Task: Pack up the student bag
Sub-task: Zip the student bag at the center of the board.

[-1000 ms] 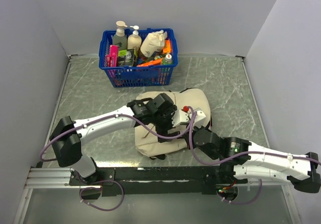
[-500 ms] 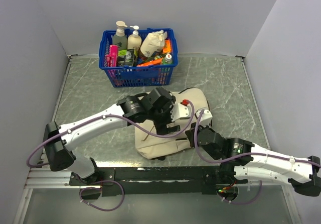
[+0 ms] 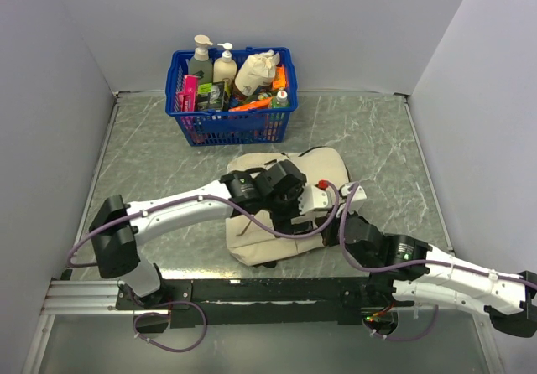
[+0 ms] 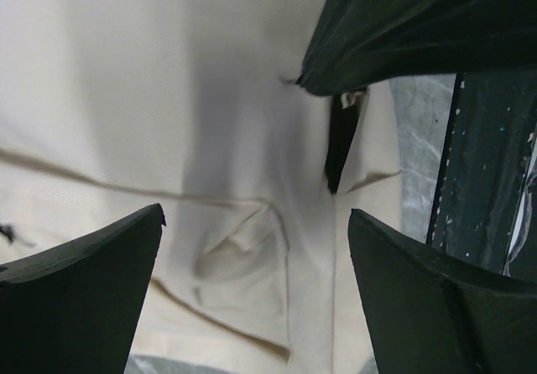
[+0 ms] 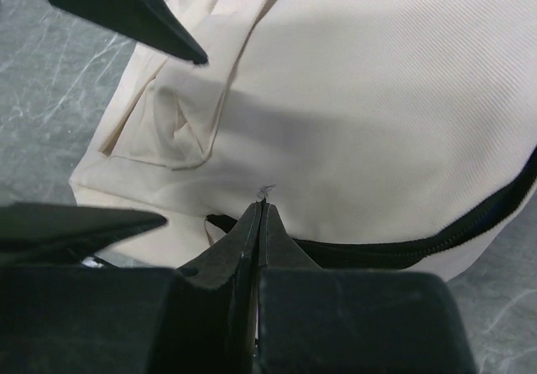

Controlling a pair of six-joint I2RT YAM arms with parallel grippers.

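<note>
The left gripper [image 4: 256,213] stood spread wide, released and holding nothing. Its wrist view showed two dark fingers [image 4: 84,261] over cream cloth, with a folded tab between them. The overhead view hid those jaws under the arm's own wrist, but gave what the wrist views could not: the whole student bag [image 3: 329,168] lying flat on the table [image 3: 151,156] beneath both grippers, its middle covered by the arms. The right gripper [image 5: 262,208] was clenched, its tips together against the bag's fabric, the black zipper [image 5: 470,223] just beside them. Whether any cloth was pinched could not be told. A blue basket [image 3: 235,127] of bottles stood well beyond both grippers. The black rail [image 4: 487,139] lay near the left gripper, past the bag's edge.
</note>
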